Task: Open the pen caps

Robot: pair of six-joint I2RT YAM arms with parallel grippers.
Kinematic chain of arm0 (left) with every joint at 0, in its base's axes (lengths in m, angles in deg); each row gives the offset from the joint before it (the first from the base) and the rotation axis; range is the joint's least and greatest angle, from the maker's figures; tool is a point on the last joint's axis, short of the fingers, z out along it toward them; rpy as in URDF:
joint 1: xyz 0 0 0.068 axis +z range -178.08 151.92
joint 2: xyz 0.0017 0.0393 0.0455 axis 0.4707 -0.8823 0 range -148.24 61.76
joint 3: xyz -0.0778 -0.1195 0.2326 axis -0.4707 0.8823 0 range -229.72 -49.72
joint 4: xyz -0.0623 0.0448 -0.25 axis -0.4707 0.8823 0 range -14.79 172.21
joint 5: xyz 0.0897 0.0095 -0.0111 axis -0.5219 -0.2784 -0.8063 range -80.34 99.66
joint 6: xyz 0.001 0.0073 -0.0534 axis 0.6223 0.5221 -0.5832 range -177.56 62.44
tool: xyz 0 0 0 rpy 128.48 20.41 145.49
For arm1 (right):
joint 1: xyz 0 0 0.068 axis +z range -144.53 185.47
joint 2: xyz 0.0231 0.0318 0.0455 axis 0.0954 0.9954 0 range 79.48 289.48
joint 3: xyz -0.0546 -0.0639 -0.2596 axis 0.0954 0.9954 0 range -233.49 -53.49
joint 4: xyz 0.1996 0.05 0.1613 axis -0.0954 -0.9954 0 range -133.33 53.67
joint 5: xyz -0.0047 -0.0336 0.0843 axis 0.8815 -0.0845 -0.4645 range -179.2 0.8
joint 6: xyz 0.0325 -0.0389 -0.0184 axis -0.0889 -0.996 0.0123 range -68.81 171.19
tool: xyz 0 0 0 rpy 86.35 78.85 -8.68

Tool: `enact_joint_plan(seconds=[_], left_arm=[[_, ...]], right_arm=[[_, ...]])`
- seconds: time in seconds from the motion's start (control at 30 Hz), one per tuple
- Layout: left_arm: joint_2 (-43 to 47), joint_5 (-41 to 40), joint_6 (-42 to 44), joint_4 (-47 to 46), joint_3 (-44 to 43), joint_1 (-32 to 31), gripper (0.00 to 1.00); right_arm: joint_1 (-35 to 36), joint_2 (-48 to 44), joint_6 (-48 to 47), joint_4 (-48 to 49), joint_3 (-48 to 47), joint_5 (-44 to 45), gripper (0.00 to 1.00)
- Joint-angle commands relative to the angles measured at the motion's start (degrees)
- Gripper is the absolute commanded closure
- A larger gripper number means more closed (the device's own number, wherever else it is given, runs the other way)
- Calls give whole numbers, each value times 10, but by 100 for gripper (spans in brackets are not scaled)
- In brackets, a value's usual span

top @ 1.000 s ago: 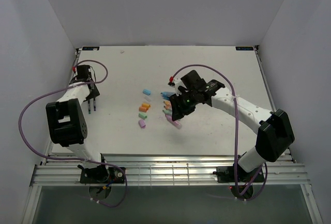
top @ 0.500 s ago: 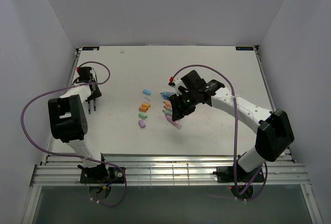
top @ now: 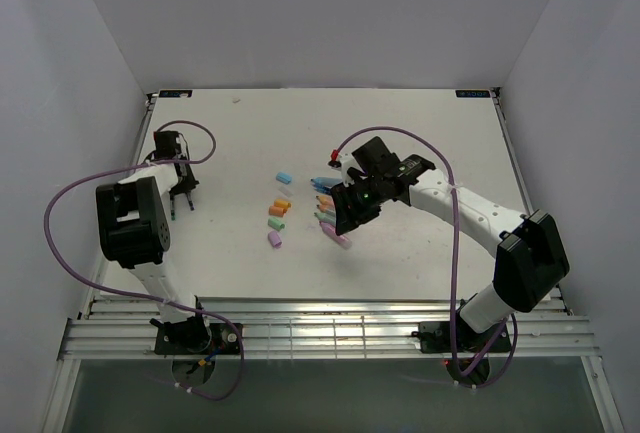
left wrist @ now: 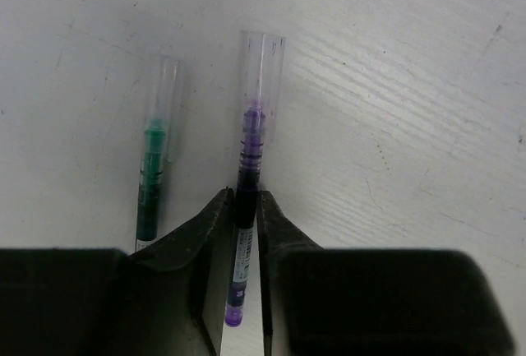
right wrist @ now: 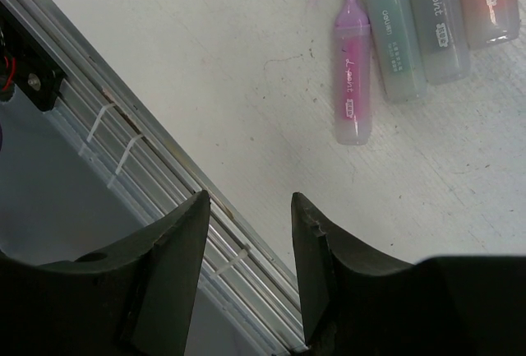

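Observation:
My left gripper [left wrist: 244,196] is shut on a thin purple pen [left wrist: 250,138] that lies on the table with a clear cap [left wrist: 261,68] on its far end. A thin green pen [left wrist: 151,177] with a clear cap lies just to its left. In the top view the left gripper [top: 181,194] is at the table's left side. My right gripper [right wrist: 249,198] is open and empty, hovering above the row of highlighters [top: 323,205]. An uncapped pink highlighter [right wrist: 351,76] lies beside green [right wrist: 393,35], grey [right wrist: 436,19] and orange [right wrist: 485,2] ones.
Loose pastel caps lie mid-table: light blue [top: 284,177], orange [top: 281,206], green [top: 277,223] and lilac [top: 275,239]. The metal rail [right wrist: 123,142] of the table's front edge shows below the right gripper. White walls close in the table on three sides.
The left arm has lowered the gripper and moved it slightly toward the middle of the table. The right arm has hardly moved.

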Motion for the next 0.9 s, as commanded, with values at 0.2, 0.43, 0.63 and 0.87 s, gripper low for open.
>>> enact_joint_plan(seconds=[0.2,0.43,0.63,0.87], left_arm=[[-22,58,-5,-3,-6,5,89],[0,99,-20,10,-18,-3,100],[55,136,-38,36,-33,-28,100],[156,201,-125,47,-21,-47,100]], right_arm=[[-5,-20,7,-6,3,17,50],[-8,-37,20,-7,8,33,50],[-11,-48,43,-7,10,36,49],[-29,-59,77,-2,2,0,49]])
